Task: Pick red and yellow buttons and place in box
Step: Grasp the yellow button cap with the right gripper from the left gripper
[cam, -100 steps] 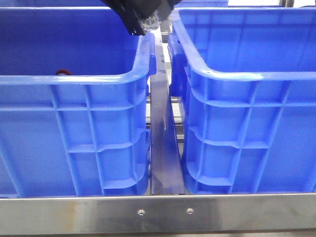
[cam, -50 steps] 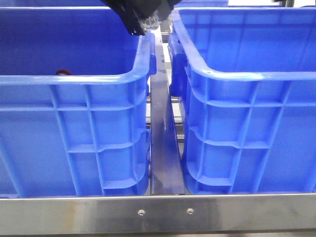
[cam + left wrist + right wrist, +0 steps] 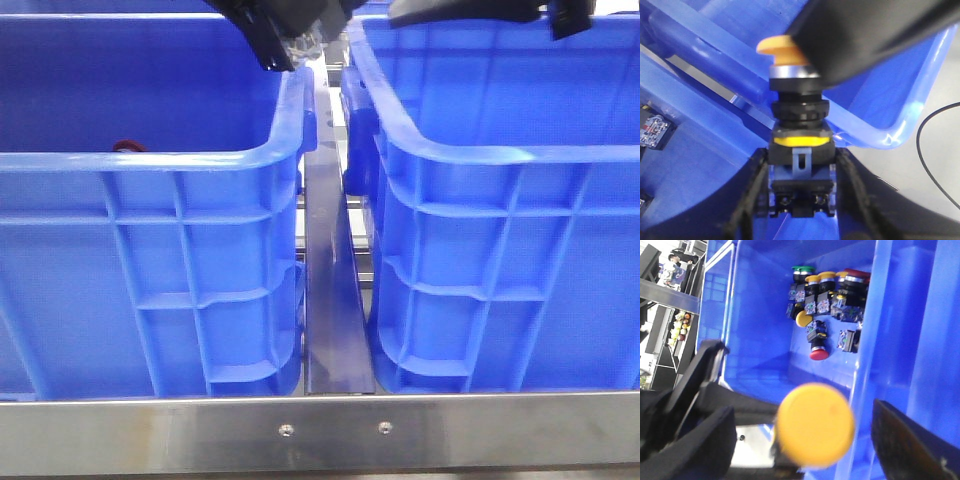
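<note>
Steel-edged bench [image 3: 320, 435] carrying two blue crates, left box [image 3: 150, 250] and right crate [image 3: 510, 250]. Left gripper [image 3: 801, 172] clamped on yellow button [image 3: 799, 107] over the gap. Right gripper [image 3: 800, 440] spread wide around its cap. Red button [image 3: 818, 351] among others in the crate.

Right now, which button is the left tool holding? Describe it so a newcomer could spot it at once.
Find the left tool above the gap between the two blue crates. Clamped between its fingers stands a yellow button: yellow cap, silver collar, black body. Unlike the loose buttons heaped on a crate floor, it is held up in the air.
</note>
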